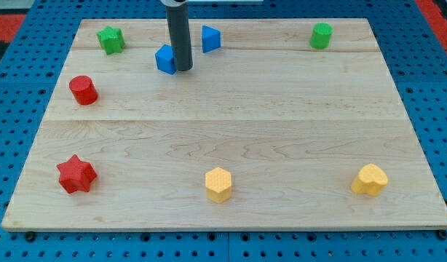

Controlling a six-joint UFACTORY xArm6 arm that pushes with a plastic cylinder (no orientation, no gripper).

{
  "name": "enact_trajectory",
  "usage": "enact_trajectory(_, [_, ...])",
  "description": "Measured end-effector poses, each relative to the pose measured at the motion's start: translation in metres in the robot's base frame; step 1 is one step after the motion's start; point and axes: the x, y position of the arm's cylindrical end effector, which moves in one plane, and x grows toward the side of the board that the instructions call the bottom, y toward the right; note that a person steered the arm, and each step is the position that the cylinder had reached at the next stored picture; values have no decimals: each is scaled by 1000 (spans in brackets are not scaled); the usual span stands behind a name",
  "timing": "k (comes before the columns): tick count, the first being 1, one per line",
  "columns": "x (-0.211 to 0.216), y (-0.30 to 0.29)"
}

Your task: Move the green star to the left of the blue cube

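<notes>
Sitting flat near the tabletop's [231, 94] top-left corner, green star [111, 39] shows no long axis; tip [183, 69] touches blue cube's [165, 60] right; no pincer shows.

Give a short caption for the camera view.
My tip rests right of the blue cube; green star waits far left.

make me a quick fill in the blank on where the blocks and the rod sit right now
1. My tip sits right beside the blue cube, on the view's ____ side of it.
2. The green star lies to the view's ____ of the blue cube.
3. The block nearest the view's bottom left corner is the ____ star.

Missing words: right; left; red
</notes>
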Motion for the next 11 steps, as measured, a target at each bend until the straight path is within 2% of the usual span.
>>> enact_trajectory(1, [-13,-17])
enact_trajectory(3, [-17,-118])
enact_trajectory(4, [5,-136])
enact_trajectory(5, [3,-227])
enact_trajectory(6, [-17,-221])
enact_trajectory(7, [-78,-206])
enact_trajectory(8, [-106,-178])
enact_trajectory(9, [-88,-172])
enact_trajectory(10, [-43,-178])
enact_trajectory(11, [-28,-181])
